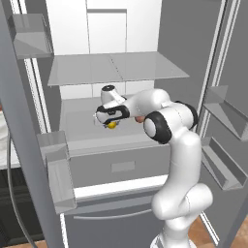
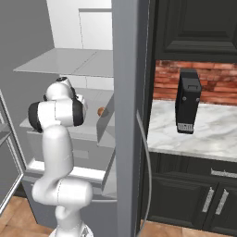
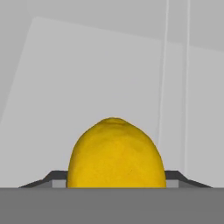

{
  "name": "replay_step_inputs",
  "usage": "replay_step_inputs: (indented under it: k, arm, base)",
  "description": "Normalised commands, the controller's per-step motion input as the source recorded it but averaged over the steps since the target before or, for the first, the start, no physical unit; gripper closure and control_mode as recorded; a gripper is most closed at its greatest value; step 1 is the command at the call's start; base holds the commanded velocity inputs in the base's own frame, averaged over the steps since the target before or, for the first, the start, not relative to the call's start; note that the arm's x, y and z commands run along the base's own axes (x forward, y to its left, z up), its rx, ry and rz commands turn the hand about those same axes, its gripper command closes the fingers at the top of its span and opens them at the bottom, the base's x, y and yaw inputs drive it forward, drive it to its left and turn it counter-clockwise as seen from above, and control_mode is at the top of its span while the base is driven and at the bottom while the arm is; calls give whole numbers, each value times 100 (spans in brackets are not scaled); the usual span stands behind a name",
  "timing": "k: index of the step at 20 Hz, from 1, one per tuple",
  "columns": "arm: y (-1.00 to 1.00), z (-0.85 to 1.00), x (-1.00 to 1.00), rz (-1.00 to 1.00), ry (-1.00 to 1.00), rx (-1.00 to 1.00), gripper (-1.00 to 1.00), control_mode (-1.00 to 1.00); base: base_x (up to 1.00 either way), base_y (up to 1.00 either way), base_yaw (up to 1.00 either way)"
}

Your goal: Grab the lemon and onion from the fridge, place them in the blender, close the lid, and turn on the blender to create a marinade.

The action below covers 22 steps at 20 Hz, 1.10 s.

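Lemon [image 3: 116, 153] sits clamped between the jaws in the hand view; right base view shows the onion [image 2: 100, 111] beyond

lemon [image 1: 112, 125] in fridge [image 1: 145, 72], onion [image 2: 100, 111] beside

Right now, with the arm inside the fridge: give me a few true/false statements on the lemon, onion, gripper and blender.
1. The gripper is shut on the lemon. True.
2. The lemon sits in a door bin. False: it is over the fridge middle shelf, at the gripper.
3. The onion is already in the blender. False: it lies on the fridge shelf.
4. A coffee machine stands on the marble counter right of the fridge. True.
5. The fridge doors are shut. False: they stand open, with the arm reaching in.
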Motion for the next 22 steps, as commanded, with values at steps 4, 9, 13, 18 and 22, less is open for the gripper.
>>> replay_step_inputs:
  k: [4, 9, 13, 18, 22]
  arm:
    - [4, -9, -1, 0, -4, 0, 100, -100]
    - [0, 0, -62, 0, -9, 0, 100, -100]
    - [0, 0, -100, -5, -9, 0, 100, -100]
    - [-5, 6, -100, -7, -7, 3, 100, -100]
    - [-39, 33, -100, -3, -2, 8, 100, -100]
  base:
    - [0, 0, 0]
    - [0, 0, 0]
    - [0, 0, 0]
    - [0, 0, 0]
    - [0, 0, 0]
